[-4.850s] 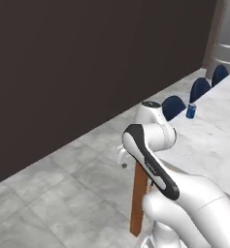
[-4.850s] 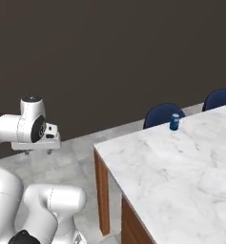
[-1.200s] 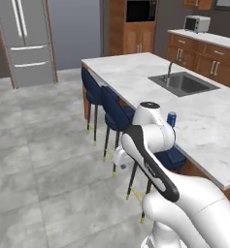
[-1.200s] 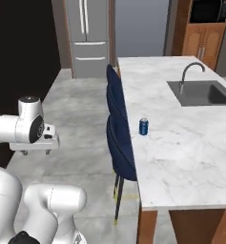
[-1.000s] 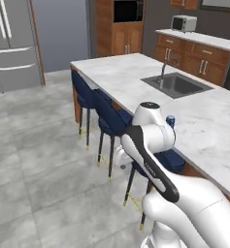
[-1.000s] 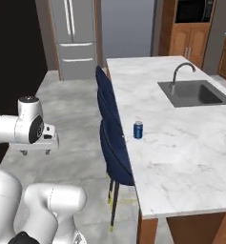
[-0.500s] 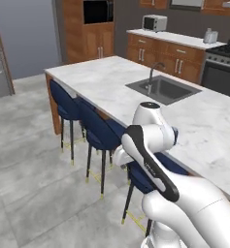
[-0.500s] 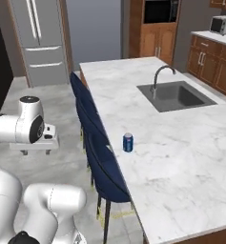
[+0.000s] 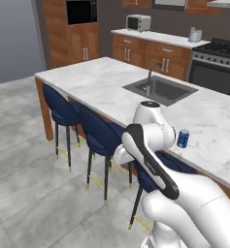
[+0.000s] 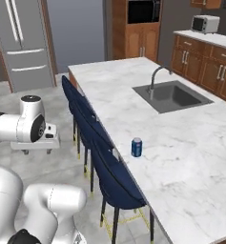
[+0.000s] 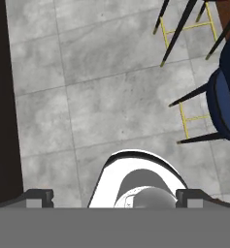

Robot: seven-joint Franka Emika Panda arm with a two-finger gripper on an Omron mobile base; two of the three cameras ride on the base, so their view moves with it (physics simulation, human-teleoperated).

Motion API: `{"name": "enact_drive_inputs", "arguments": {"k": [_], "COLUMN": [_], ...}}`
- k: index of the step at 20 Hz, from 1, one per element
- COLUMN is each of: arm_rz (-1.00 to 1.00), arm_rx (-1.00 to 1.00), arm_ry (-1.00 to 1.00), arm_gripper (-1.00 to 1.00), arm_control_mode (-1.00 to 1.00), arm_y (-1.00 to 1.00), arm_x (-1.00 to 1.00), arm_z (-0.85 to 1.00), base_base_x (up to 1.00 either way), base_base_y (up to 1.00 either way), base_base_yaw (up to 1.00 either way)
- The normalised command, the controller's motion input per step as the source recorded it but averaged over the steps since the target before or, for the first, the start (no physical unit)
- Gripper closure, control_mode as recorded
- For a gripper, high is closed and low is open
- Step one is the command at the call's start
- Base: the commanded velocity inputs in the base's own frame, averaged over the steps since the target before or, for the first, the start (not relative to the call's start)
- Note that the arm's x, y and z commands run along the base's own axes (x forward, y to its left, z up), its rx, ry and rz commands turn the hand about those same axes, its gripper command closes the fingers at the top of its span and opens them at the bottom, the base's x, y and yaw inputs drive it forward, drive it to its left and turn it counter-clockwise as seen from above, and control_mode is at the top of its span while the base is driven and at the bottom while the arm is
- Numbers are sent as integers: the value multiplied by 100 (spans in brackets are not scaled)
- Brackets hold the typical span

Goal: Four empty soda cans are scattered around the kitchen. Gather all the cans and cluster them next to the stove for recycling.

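Right base view gives you the clearest look at the can (image 10: 137, 147): it's standing upright on the marble worktop (image 10: 190, 157), close to the stool-side edge. Worth flagging that it looks blue with a silvery top here, not red. Using the sink (image 10: 174, 96) as your landmark, the can sits well apart from it, toward the near side and closer to the row of navy stools (image 10: 109, 176) tucked under the worktop edge.

Left base view shows the same can (image 9: 183, 138) just past the robot's white arm, again on the near side of the sink (image 9: 160, 90). Beyond the sink, on the back counter, you've got the stove (image 9: 218, 63) at the far right (black top, steel front), with a microwave (image 9: 138, 22) further left along that counter. So the can and the stove are well apart, with the whole worktop between them.

Hand view looks down at the grey tile floor (image 11: 87, 97), with stool legs and a bit of navy seat off to the right. The gripper (image 11: 114, 197) has its jaws spread wide, the two dark tips sitting far out at either side, and nothing's between them.
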Motion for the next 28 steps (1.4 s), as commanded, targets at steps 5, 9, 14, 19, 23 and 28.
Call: {"name": "enact_drive_inputs", "arguments": {"k": [5, 9, 14, 19, 23, 28], "arm_rz": [0, 0, 0, 0, 0, 0], "arm_rx": [0, 0, 0, 0, 0, 0], "arm_ry": [0, 0, 0, 0, 0, 0], "arm_gripper": [-100, -100, -100, -100, -100, -100], "arm_control_mode": [100, 100, 100, 100, 100, 100], "arm_y": [0, 0, 0, 0, 0, 0], "arm_x": [0, 0, 0, 0, 0, 0], "arm_z": [0, 0, 0, 0, 0, 0], "base_base_x": [3, 14, 26, 34, 27, 17], "base_base_y": [29, 32, 40, 56, 48, 14], "base_base_yaw": [-10, -26, -33, -25, -20, -10]}}
